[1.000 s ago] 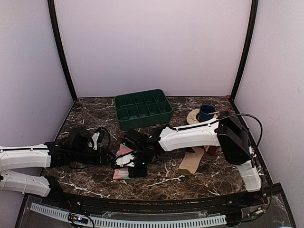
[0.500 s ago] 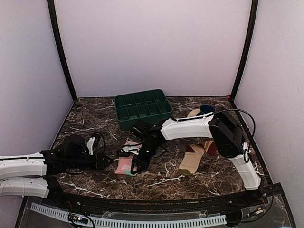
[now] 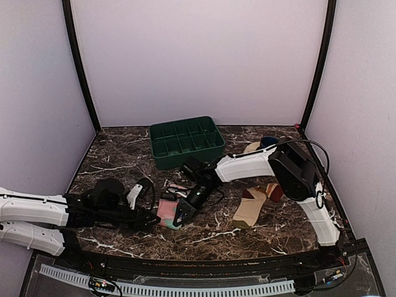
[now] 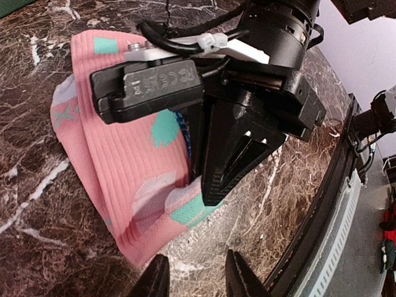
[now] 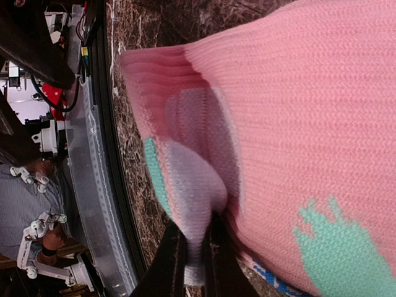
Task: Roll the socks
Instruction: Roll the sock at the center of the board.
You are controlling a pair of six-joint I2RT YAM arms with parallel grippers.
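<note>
Pink sock [image 3: 166,211], with teal and white patches, lies near the middle of the front edge of the bench [image 3: 111,162]. In the overhead view its right side is hidden beneath the right end effector [image 3: 180,216]. The right wrist view shows that end effector [image 5: 195,263] clenched on a raised fold of the sock [image 5: 291,117]. The right arm reaches leftward across the bench, wrist angled down. The left arm lies low along the front edge. The left end effector [image 4: 195,281] is released, its fingers apart and empty just short of the sock's hem [image 4: 124,179]. Embossed marks on the right wrist's camera housing [image 4: 151,86] are too small to read. Tan sock [image 3: 247,210] lies right of centre, its maroon end beside the right arm. Green compartment tray [image 3: 185,141] stands at the rear. Blue cup [image 3: 268,142] is partly hidden.
</note>
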